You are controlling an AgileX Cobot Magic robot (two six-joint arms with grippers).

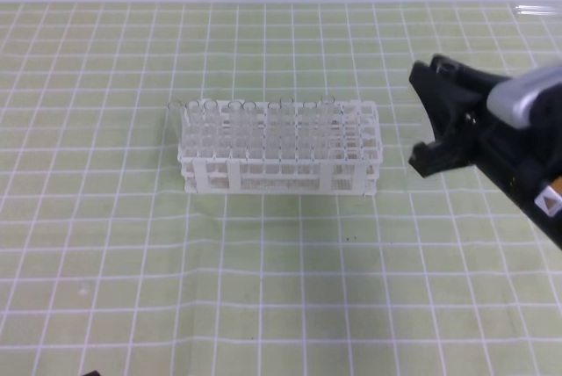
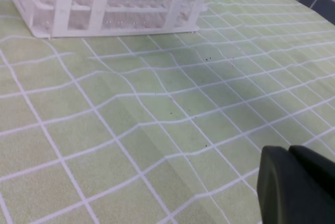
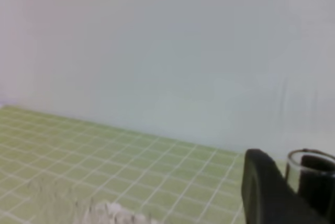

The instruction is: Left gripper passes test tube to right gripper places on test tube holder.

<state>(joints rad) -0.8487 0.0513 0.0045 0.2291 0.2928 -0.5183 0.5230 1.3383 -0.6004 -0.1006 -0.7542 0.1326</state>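
Two hands, neither fully seen. Left hand (image 2: 298, 185) cut off at lower-right corner of its wrist view, absent from high view; fingers pressed together, nothing between them. Right hand (image 1: 432, 117) enters high view from right, arm cropped; in wrist view fingers pinch test tube (image 3: 309, 174), only clear rim showing. Test tube holder (image 1: 279, 149) stands mid-desk (image 1: 105, 244), well apart from right hand, its clear tubes hard to separate.
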